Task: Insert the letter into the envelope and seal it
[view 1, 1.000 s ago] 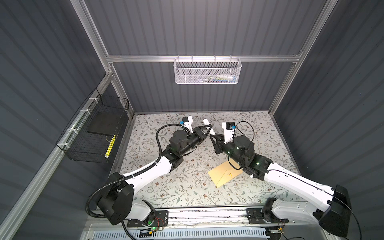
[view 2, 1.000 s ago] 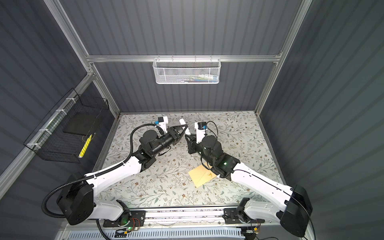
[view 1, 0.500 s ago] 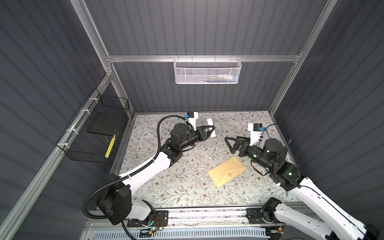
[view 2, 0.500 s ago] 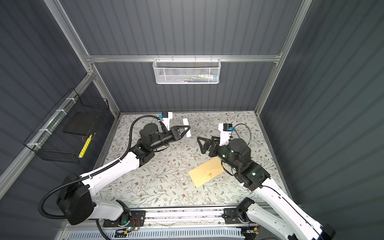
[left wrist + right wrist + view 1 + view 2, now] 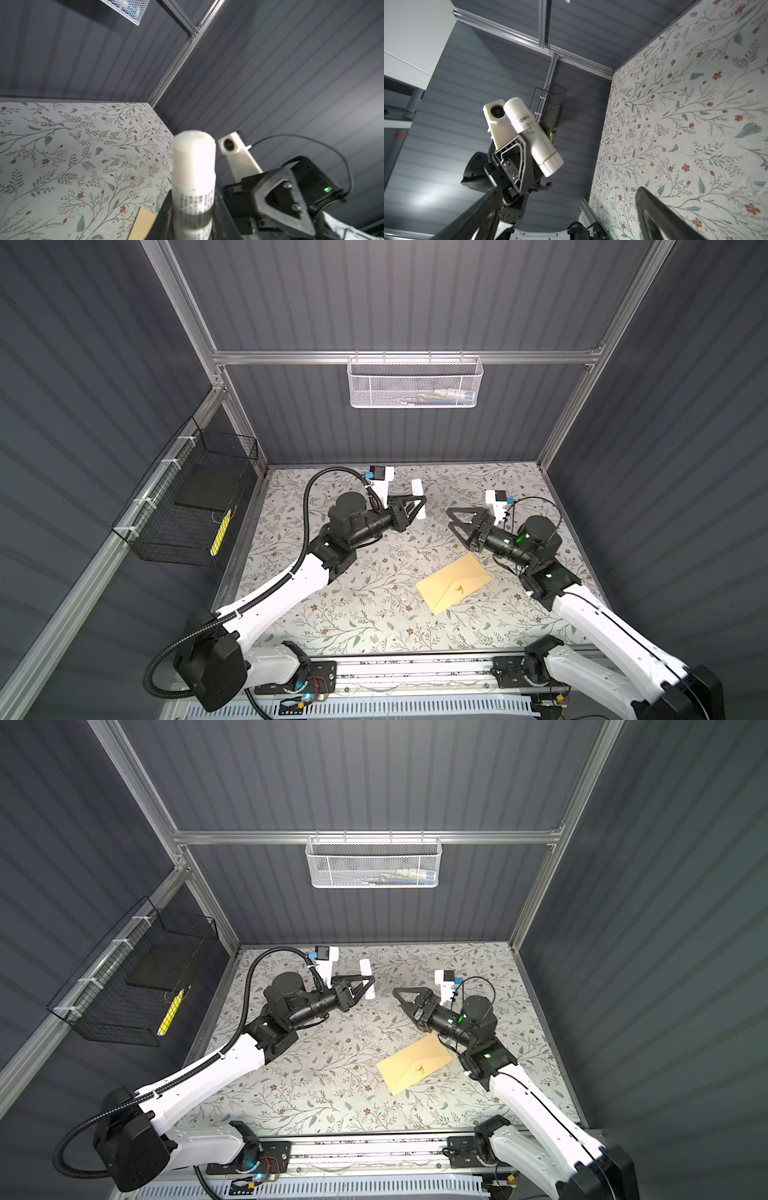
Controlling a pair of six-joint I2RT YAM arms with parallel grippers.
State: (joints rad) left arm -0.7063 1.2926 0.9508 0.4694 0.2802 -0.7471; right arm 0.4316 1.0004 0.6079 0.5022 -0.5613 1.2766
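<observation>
- Tan kraft envelope [image 5: 454, 583] lies flat near the table's front edge, flap down. The letter shows in no view and is probably inside.
- Left gripper [image 5: 420, 506] pinches a white glue stick [image 5: 194, 166]; right gripper [image 5: 452, 515] is spread wide, holding nothing.
- Sealing well likely needs the right gripper steadying the envelope while glue touches the flap lightly.
- Black wire basket [image 5: 166, 531]: 1 dark slab, 1 yellow item.
- White mesh basket [image 5: 365, 385]: unclear tubes.

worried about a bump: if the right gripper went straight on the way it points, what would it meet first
Probably the white cylindrical tube held in the left gripper: the open right gripper points roughly at it, though depth is uncertain.
</observation>
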